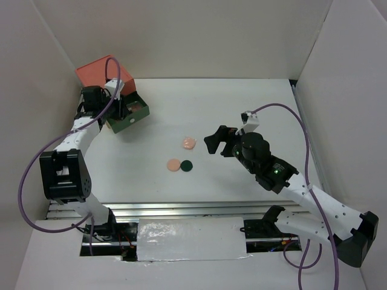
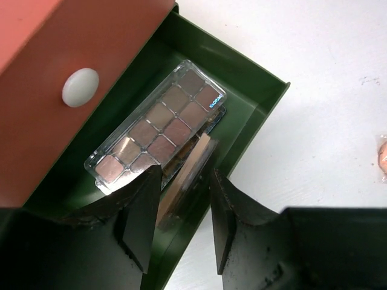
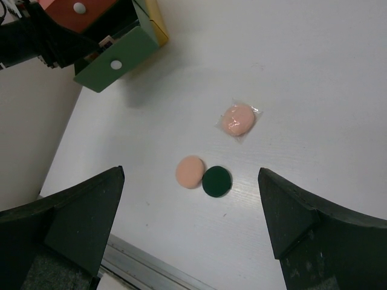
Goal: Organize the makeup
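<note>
Your left tool [image 2: 183,176] sat around a brown flat palette [image 2: 196,154] in the green drawer [image 2: 248,78] at 10 o'clock; holding or loose, I couldn't tell. You needed to lift straight up.

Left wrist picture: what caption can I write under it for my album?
Left gripper straddling a second palette beside the brown eyeshadow palette inside the open green drawer.
</note>
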You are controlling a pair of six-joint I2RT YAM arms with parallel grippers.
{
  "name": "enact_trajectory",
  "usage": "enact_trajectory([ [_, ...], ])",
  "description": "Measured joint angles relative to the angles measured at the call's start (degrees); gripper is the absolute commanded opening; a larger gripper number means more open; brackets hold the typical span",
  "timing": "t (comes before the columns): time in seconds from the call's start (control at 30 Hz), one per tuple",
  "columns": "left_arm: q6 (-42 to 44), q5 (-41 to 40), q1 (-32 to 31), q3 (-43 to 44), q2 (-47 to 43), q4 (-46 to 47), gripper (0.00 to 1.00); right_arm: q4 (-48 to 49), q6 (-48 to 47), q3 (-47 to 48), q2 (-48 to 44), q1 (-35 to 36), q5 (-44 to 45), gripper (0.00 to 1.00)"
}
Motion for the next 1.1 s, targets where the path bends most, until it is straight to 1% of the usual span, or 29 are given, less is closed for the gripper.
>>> enact_trajectory([
  [0.1, -1.2, 1.0, 0.7, 0.0, 0.0, 0.6, 0.52, 0.4, 0.0, 0.0, 0.6, 0.0, -0.2, 1.00],
  [0.37, -2.8, 1.4, 1.5, 0.1, 0.8, 1.4, 0.50, 1.1, 0.0, 0.0, 0.8, 0.0, -0.2, 1.00],
  [0.57, -3.4, 1.7, 1.5, 0.1, 1.2, 1.3, 0.57, 1.3, -0.1, 0.0, 1.0, 0.0, -0.2, 1.00],
  [0.7, -3.9, 2.5, 1.5, 0.0, 0.8, 2.6, 0.65, 1.3, -0.2, 0.0, 1.1, 0.0, -0.2, 1.00],
  [0.8, -5.2, 3.4, 1.3, -0.4, -1.6, 3.0, 0.72, 1.6, -0.2, 0.0, 1.3, 0.0, -0.2, 1.00],
  [0.87, -6.0, 2.9, 0.6, -0.7, -4.6, 3.3, 0.72, 1.7, -0.2, 0.0, 1.9, 0.0, -0.4, 1.00],
  [0.93, -6.2, 1.6, -1.5, -0.7, -7.5, 3.7, 0.58, 1.7, -0.2, 0.0, 2.5, 0.0, -0.5, 1.00],
  [0.97, -5.8, 0.2, -3.3, -0.4, -8.5, 3.5, 0.37, 1.7, -0.2, 0.0, 2.6, 0.0, -0.5, 1.00],
  [1.0, -4.8, -1.0, -5.5, 0.2, -9.0, 3.1, 0.25, 1.6, -0.3, 0.0, 2.8, 0.0, -0.5, 1.00],
  [1.07, -2.3, -4.5, -10.9, 1.5, -8.6, 1.9, 0.06, 1.7, -0.4, 0.0, 2.8, 0.0, 0.0, 1.00],
  [1.1, -1.1, -5.9, -13.2, 2.1, -7.9, 1.0, 0.04, 1.7, -0.6, 0.0, 2.7, 0.0, 0.3, 1.00],
])
